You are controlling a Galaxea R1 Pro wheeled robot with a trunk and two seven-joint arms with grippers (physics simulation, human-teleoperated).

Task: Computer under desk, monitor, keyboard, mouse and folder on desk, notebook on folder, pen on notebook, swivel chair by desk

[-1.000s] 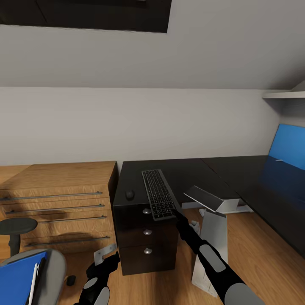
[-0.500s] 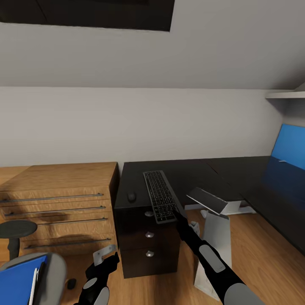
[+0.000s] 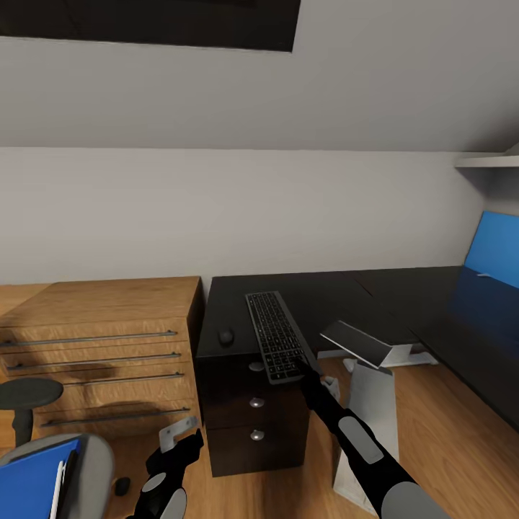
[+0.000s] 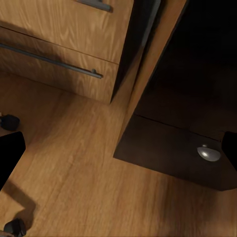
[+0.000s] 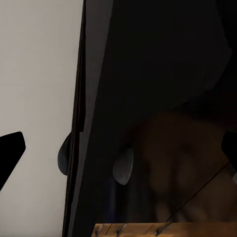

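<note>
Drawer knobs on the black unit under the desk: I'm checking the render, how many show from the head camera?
3, in a vertical row on the drawer unit: top knob partly behind the keyboard, middle knob, bottom knob. None seems fully hidden.

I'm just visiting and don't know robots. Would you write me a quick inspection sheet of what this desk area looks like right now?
Surface: glossy black desk, L-shaped, with a blue back panel at its far right.
Job's things: keyboard lies on the desk, its near end over the front edge; mouse sits apart beside it; blue folder with the pen is on the swivel chair; a light grey case stands by the desk.
Clutter: nothing seen.
Grippers: right gripper is at the keyboard's near end, grip not clear; left gripper hangs low, open in the wrist view.
Cables: nothing seen.
Surroundings: wooden chest of drawers, swivel chair, wooden floor.
</note>
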